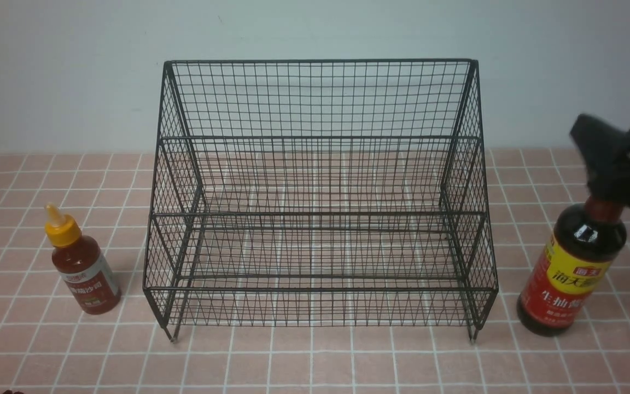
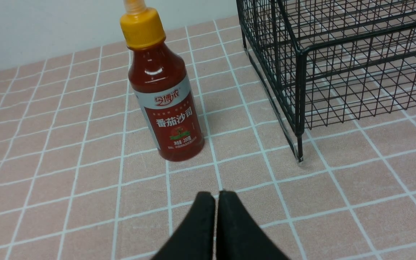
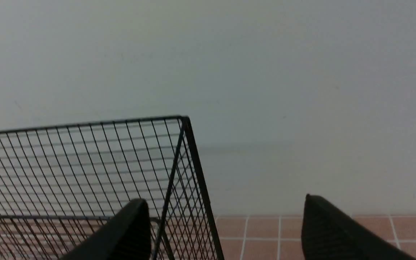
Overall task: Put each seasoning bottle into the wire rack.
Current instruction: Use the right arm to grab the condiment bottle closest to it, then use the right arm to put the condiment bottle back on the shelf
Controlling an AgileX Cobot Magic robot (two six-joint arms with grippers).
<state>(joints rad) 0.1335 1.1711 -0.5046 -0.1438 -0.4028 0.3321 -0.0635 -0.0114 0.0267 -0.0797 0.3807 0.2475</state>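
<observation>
Standing outside the wire rack (image 1: pixel 320 60) on the tabletop (image 1: pixel 315 361): red sauce bottle (image 1: pixel 82 271) to its left, soy-sauce bottle (image 1: pixel 569 273) to its right. Right hand (image 3: pixel 224 199) is spread, just above the soy-sauce cap. Left hand (image 2: pixel 217 196) is pressed together, near the red sauce bottle.

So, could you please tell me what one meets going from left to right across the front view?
Red sauce squeeze bottle with yellow nozzle cap → black wire rack → dark soy-sauce bottle.
</observation>
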